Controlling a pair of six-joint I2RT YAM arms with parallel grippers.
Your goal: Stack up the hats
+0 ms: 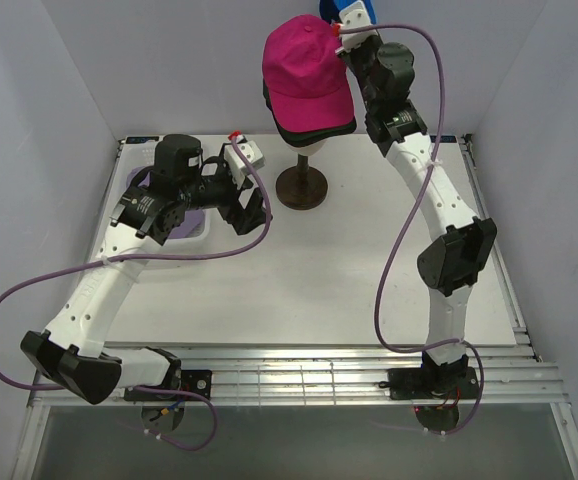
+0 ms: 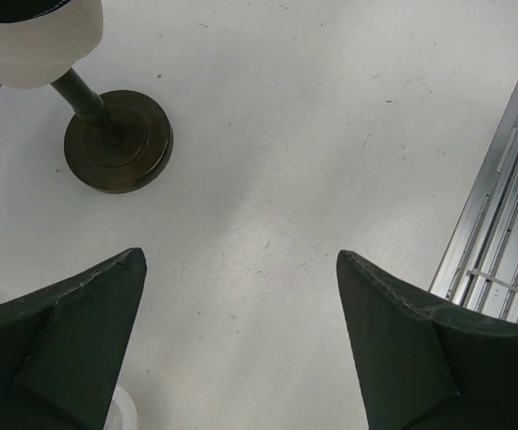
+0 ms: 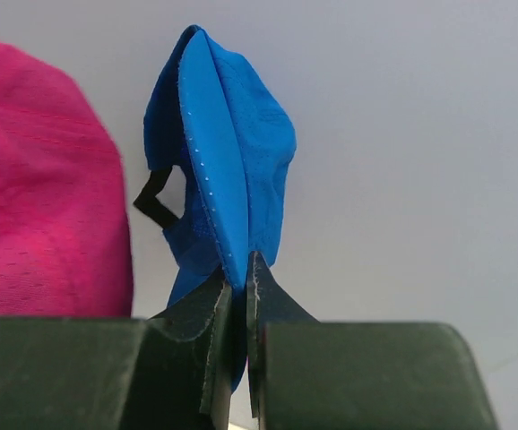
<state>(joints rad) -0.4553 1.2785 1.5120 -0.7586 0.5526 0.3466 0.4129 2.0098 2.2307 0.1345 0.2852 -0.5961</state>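
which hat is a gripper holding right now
The bright blue cap, pinched in the right gripper; the magenta cap sits on the mannequin head with no gripper on it.

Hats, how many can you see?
3 for sure: the magenta hat tops the mannequin head, a dark hat peeks out beneath it, the blue hat is pinched in the right tool. More may hide underneath.

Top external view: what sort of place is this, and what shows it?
Probably a robotics test cell: two arms bolted to a white table, plain walls around, a capped mannequin head.
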